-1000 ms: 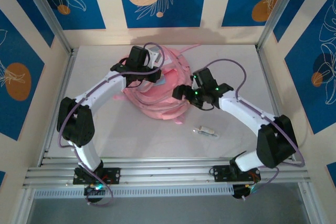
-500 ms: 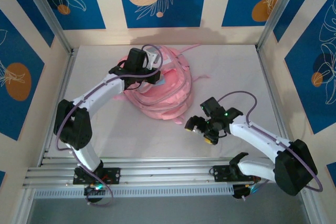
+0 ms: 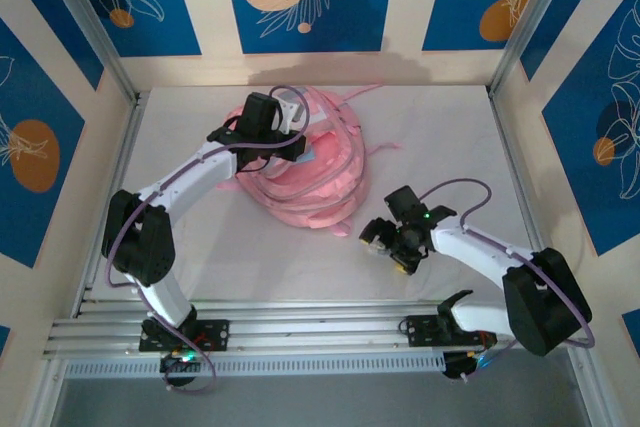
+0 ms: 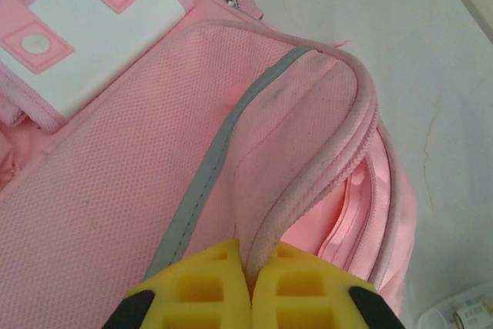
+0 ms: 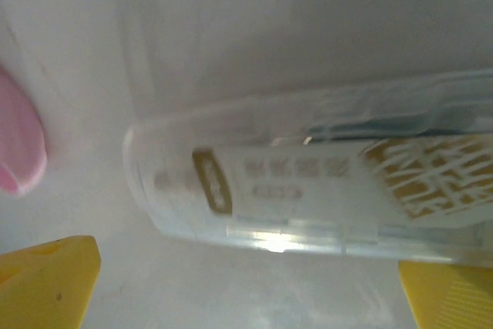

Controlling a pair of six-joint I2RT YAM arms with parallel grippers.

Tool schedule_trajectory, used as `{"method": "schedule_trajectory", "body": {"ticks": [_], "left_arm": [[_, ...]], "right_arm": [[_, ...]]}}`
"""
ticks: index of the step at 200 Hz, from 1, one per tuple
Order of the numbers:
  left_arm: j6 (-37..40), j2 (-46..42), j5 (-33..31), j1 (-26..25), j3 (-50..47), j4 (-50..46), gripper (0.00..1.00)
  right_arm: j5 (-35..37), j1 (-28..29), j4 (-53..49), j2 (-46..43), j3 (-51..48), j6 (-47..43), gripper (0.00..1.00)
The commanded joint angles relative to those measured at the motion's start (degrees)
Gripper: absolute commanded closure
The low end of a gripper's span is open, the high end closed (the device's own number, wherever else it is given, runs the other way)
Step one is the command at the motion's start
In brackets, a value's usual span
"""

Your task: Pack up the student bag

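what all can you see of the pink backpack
The pink backpack is soft, mesh-textured fabric with a grey stripe, a white patch bearing pink squares, and piped zip edges. It lies slumped on the white table, towards the far side. One zip pocket gapes open; the left hand is shut on its piped rim.

— Where's the bag (image 3: 315,179)?
— Slumped on its side. Its far-left part is under the left gripper (image 3: 292,147), and its near edge is close to the right gripper (image 3: 386,255).
— What does it look like?
— Soft pink mesh with a grey stripe and a white patch with pink snaps.
— Is it open?
— A zip gapes just right of the left fingers (image 4: 192,292). The piped rim of that opening rises between them, pinched.
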Motion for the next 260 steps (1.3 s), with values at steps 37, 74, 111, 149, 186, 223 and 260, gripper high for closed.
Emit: {"method": "schedule_trajectory", "body": {"ticks": [37, 74, 111, 149, 186, 223, 260], "left_arm": [[-2.3, -4.1, 1.6, 0.8, -2.7, 0.6, 1.0], [-2.4, -4.5, 1.7, 0.7, -2.8, 0.2, 1.0], [-2.7, -5.5, 1.4, 0.6, -3.8, 0.6, 1.0], [-3.3, -5.9, 1.3, 0.4, -4.5, 1.3, 1.0], [-3.4, -5.6, 1.4, 0.2, -4.4, 1.5, 1.0], [-3.4, -5.3, 1.3, 0.2, -4.4, 1.8, 1.0], [-3.7, -5.2, 1.5, 0.1, -4.2, 2.0, 1.0]], "right_arm": [[7.2, -7.1, 6.9, 4.2, 2.4, -4.5, 0.01], [12.7, -7.0, 5.0, 9.8, 8.3, -6.9, 0.01], [18.6, -5.0, 0.2, 15.0, 13.5, -8.3, 0.01], [19.5, -2.3, -0.4, 18.3, 14.2, -7.7, 0.04], [18.5, -0.5, -0.1, 17.1, 11.8, -8.1, 0.14], [18.7, 0.2, -1.2, 14.6, 9.2, -9.2, 0.35], [18.6, -0.9, -1.7, 13.9, 9.3, -10.3, 0.49]]}}
